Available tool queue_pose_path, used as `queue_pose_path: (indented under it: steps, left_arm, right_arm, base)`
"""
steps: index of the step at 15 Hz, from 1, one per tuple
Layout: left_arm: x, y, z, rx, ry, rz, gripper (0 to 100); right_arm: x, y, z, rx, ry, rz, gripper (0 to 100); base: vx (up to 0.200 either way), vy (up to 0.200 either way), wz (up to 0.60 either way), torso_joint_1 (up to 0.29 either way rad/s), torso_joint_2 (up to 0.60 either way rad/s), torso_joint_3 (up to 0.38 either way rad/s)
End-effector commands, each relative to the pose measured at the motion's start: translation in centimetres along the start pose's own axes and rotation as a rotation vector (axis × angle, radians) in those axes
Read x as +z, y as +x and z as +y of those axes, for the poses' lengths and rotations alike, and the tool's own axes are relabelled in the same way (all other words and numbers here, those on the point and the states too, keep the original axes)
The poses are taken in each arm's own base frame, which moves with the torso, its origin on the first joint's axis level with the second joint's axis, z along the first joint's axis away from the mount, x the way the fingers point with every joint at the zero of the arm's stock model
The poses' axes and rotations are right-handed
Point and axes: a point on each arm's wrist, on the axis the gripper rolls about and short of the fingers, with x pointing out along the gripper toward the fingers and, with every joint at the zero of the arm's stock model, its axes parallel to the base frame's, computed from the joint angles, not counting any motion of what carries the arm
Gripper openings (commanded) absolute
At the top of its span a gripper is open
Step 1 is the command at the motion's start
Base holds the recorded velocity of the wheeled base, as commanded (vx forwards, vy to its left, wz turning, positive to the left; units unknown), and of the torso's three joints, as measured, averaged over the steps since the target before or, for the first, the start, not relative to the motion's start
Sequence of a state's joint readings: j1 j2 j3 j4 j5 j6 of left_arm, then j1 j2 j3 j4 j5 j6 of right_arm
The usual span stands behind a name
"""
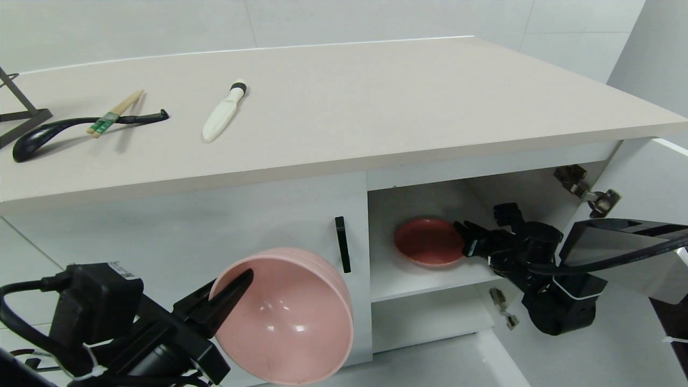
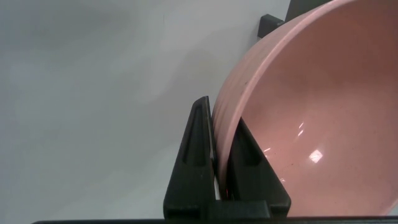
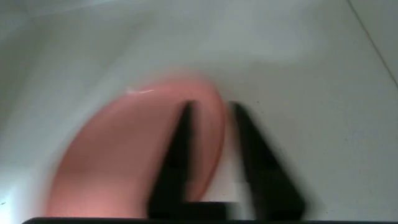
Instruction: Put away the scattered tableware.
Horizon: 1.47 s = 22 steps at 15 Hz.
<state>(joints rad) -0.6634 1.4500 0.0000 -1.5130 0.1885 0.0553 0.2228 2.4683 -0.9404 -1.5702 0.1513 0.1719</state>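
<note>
One red plate (image 1: 429,242) shelved inside the cabinet (image 1: 188,226), your right gripper (image 3: 211,107) jaws parted astride its rim; pink bowl (image 1: 290,317) pinched by your left gripper (image 2: 219,118) before the cabinet; black spoon (image 1: 54,131), chopsticks (image 1: 114,114) and white knife (image 1: 223,113) left atop it.

Blur smears the shallow red plate (image 3: 124,155) in the right wrist view; in the head view the right gripper (image 1: 461,237) hides its three o'clock rim. The left wrist view cuts off the pale pink round bowl (image 2: 311,124).

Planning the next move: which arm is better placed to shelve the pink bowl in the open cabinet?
Left: the left gripper is shut on the rim of the pink bowl; the right gripper is open by the red plate.
</note>
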Motion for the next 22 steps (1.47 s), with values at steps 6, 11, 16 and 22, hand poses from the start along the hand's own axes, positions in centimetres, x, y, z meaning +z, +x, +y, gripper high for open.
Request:
queue_pose_path:
  steps: [6,11,16,22]
  left_arm:
    - [0.0,0.0,0.0,0.001,-0.002,-0.003,0]
    - [0.1,0.0,0.0,-0.002,0.003,-0.006,0]
    - [0.5,-0.3,-0.8,-0.055,0.006,-0.037,0]
    - [0.6,0.8,-2.2,-0.111,0.118,-0.044,0]
  right_arm:
    - [4.0,-3.1,1.7,-0.031,-0.004,-0.020,100]
    - [7.4,-11.5,6.1,0.043,0.002,0.059,100]
    - [8.6,-14.7,9.1,0.137,0.009,0.058,100]
    - [9.7,-18.4,9.1,0.134,0.014,0.056,100]
  base:
    - [0.000,0.000,0.00,0.000,0.00,0.000]
    - [0.000,0.000,0.00,0.000,0.00,0.000]
    - [0.000,0.000,0.00,0.000,0.00,0.000]
    - [0.000,0.000,0.00,0.000,0.00,0.000]
